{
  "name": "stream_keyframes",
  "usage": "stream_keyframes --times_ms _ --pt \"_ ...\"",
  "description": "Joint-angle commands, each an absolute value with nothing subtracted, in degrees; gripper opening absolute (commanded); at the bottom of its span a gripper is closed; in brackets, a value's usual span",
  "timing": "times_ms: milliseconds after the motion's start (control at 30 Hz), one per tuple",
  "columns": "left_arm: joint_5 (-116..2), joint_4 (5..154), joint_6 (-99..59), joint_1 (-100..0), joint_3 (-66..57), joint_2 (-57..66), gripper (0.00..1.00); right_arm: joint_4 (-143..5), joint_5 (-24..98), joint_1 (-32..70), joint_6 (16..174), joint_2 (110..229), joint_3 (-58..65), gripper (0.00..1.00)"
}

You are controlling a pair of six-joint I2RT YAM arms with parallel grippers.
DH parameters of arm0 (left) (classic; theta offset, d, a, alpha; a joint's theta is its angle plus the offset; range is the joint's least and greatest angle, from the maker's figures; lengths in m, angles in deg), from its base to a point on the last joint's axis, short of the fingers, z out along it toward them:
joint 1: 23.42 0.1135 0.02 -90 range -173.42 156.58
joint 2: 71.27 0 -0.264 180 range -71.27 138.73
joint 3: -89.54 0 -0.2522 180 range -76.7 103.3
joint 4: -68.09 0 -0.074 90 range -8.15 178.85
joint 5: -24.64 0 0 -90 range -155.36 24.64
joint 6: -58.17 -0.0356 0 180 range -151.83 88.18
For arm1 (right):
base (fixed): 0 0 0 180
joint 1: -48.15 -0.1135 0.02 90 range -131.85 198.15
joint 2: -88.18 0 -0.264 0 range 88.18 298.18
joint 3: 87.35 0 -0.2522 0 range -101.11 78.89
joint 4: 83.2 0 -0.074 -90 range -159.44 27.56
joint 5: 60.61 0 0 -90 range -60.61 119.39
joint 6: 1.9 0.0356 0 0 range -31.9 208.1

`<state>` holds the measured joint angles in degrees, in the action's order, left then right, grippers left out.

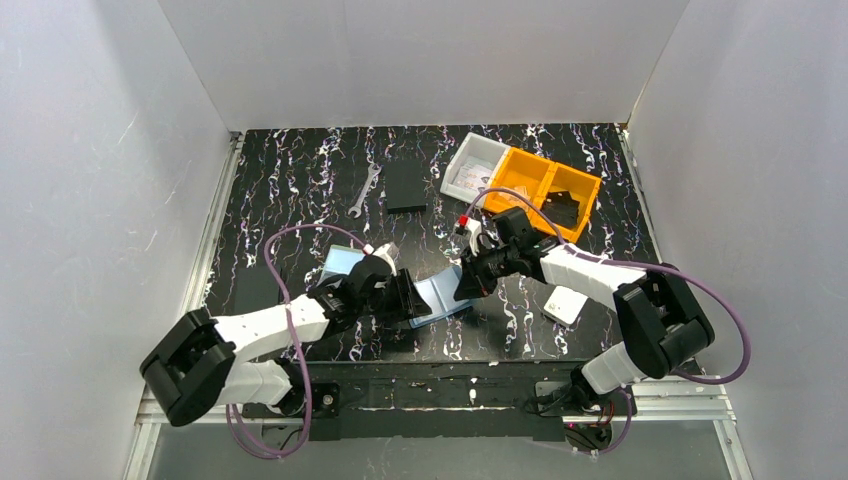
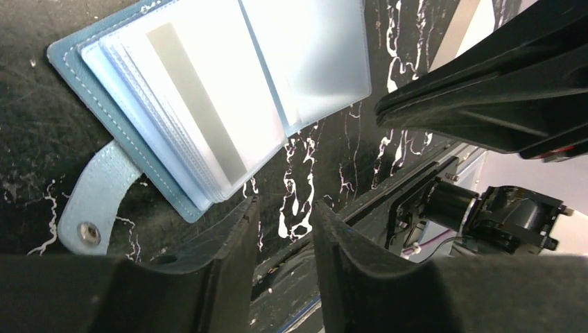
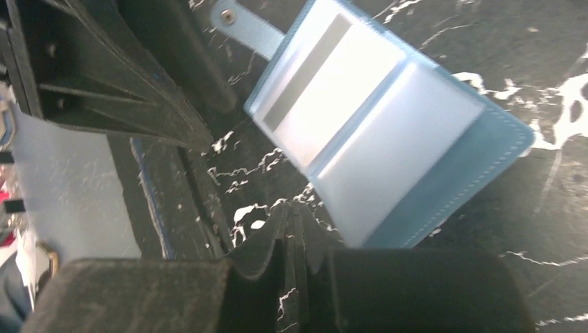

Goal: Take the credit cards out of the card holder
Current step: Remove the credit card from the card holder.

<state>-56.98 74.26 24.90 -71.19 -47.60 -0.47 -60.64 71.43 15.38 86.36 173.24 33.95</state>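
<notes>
Top view: the blue folding card holder with clear plastic pockets (image 1: 438, 296) lies spread open at centre frame on the black marbled table (image 1: 300, 170). Its long axis runs roughly left to right, dipping slightly toward the right, and its left part is hidden under the left arm. The left gripper (image 1: 408, 300) sits over the holder's left end and the right gripper (image 1: 466, 282) stands at its right end. How wide either claw stands cannot be told from here.

Left wrist view: the holder fills the upper left of the frame, its pages fanned toward the top. Its blue snap strap (image 2: 87, 208) points to the lower left. A pale credit card with a grey stripe (image 2: 208, 111) rests inside a clear pocket. The left claw, at bottom centre, is narrowly parted with only bare table showing in the gap, just below the holder's near edge.

Right wrist view: the holder slants from upper left, strap end, to lower right. The right claw, at bottom centre, is pressed closed with nothing visible between its fingers. Its tips are just beside the holder's lower edge.
</notes>
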Motion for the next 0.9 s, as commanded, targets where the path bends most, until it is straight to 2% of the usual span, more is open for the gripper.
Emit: stream_keyframes --times_ms 0,133,300,867 --pt "-57.3 74.3 27.0 -71.1 -44.3 3.0 0.29 -68.9 67.5 14.8 92.0 173.9 33.6 0.13" --pt "-57.9 75.9 27.8 -71.1 -43.7 4.6 0.28 -68.9 66.3 14.4 92.1 176.0 33.1 0.13" --pt "-62.3 85.3 26.3 -71.2 -39.9 4.6 0.32 -68.9 64.4 14.1 92.1 177.4 33.0 0.13" --pt "-62.6 86.0 25.7 -71.1 -36.4 10.0 0.43 -68.2 62.1 13.2 91.7 180.2 32.3 0.13"
